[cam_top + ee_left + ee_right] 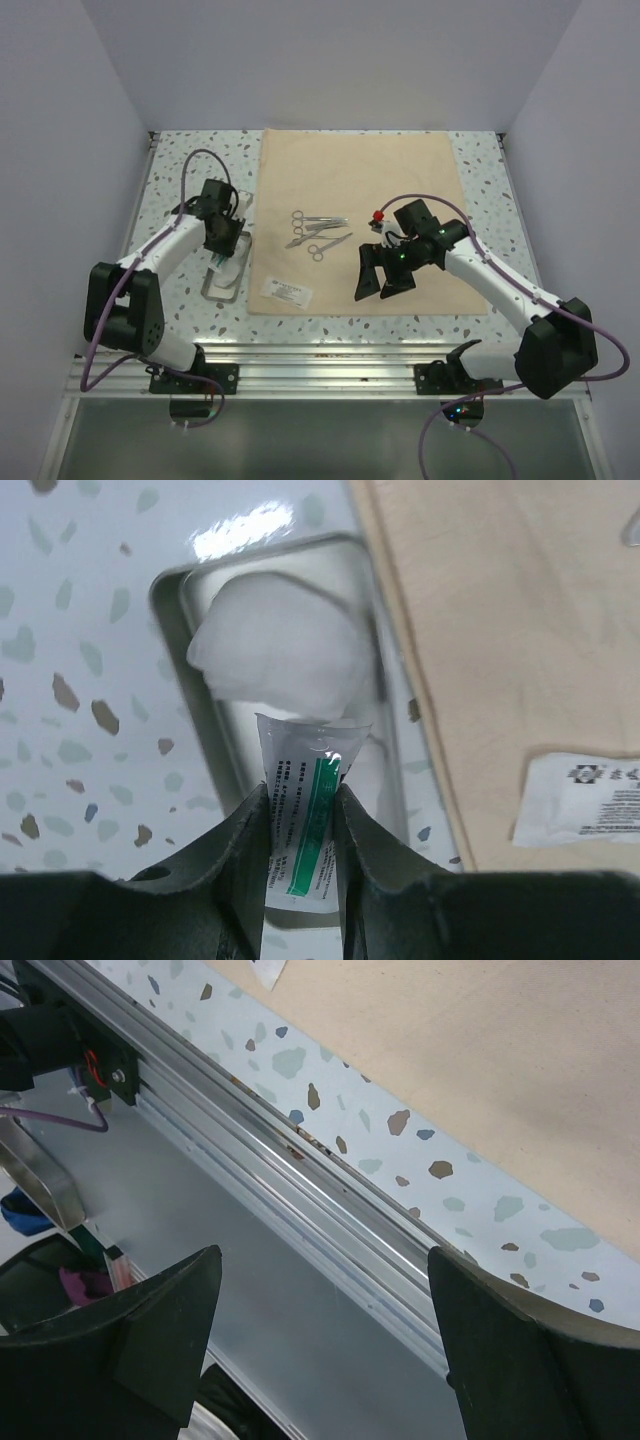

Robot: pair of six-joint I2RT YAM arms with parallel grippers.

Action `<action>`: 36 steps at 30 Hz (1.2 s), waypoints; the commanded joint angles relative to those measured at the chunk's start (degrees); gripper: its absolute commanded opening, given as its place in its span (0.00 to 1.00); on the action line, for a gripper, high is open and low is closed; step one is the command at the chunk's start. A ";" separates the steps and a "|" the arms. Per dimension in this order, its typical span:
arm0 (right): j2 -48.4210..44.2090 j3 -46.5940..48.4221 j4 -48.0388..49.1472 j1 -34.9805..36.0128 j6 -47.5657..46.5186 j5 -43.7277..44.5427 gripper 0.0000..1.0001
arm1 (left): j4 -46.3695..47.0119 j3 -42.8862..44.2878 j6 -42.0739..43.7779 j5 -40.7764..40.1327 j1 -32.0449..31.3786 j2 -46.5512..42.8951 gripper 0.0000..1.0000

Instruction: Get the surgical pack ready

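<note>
- Speckled tabletop (180, 170), boxed in by plain white walls (330, 60), serves as the prep station. The surgical pack's beige cloth (400, 170) is spread flat at its centre, ready to act as the wrap.
- Silver scissor-like instruments (315, 232) lie in a loose cluster left of the cloth's middle. A flat white printed packet (285, 290) rests near its near-left corner. Both already sit on the sheet that would enclose them.
- A small steel tray (165, 595) stands on the bare table just beside the cloth's left edge, with a white wad of gauze (280, 650) inside.
- The left gripper (300, 795) hangs over the tray's far half, its fingers (230, 860) opening to let go of a clear sachet with a green stripe (305, 830). It has the sachet by one end, so the sealed other end reaches down into the tray. That loosening hold suits setting the sachet in.
- The right gripper (383, 275) hovers above the cloth's near-right part, jaws wide apart and empty. Its own camera looks past the table edge to an aluminium rail (250, 1175), so it appears parked clear of the left arm's work.
- The cloth is unfolded and the tray is not yet on it, so packing looks to be in its gathering stage.
</note>
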 commanded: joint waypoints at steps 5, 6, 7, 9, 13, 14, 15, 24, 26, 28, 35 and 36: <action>0.42 0.50 0.78 0.05 -0.57 -1.87 0.88 | 0.84 -1.61 -6.10 0.97 4.97 3.62 0.32; 0.43 0.76 0.78 -0.04 -0.66 -1.87 0.88 | 1.02 -1.79 -6.64 1.05 5.06 3.89 0.33; 0.51 0.94 0.52 -0.04 -0.83 -1.96 0.88 | 1.45 -1.79 -6.82 1.14 5.06 4.16 0.33; 0.69 1.12 0.43 -0.04 -0.83 -1.87 0.88 | 1.55 -1.79 -7.26 1.49 5.15 4.68 0.34; 0.87 1.03 0.70 0.05 -0.92 -1.87 0.88 | 1.28 -1.52 -8.05 2.02 5.41 5.04 0.34; 0.95 1.03 0.78 -0.04 -0.92 -1.87 0.87 | 1.28 -1.53 -8.31 2.02 5.59 4.86 0.36; 1.04 1.03 0.96 0.05 -0.83 -1.87 0.88 | 0.93 -1.61 -8.75 2.02 5.76 5.04 0.39; 0.95 0.77 0.96 -0.04 -1.01 -1.79 0.88 | -3.55 2.42 -11.74 1.14 6.64 -0.22 0.55; 0.95 0.33 1.48 0.05 -1.01 -2.05 0.88 | -3.90 3.30 -10.17 2.01 6.12 -2.16 0.56; 1.30 -0.11 1.92 -0.04 -0.75 -2.31 0.88 | -2.59 3.66 -6.67 3.85 2.88 -5.85 0.60; 2.80 0.68 2.72 -0.04 -0.57 -2.84 0.88 | 4.52 0.95 1.26 5.71 -15.31 -7.88 0.75; 2.71 0.85 2.63 -0.04 -0.48 -2.84 0.88 | 5.06 0.50 2.40 5.45 -19.07 -8.06 0.76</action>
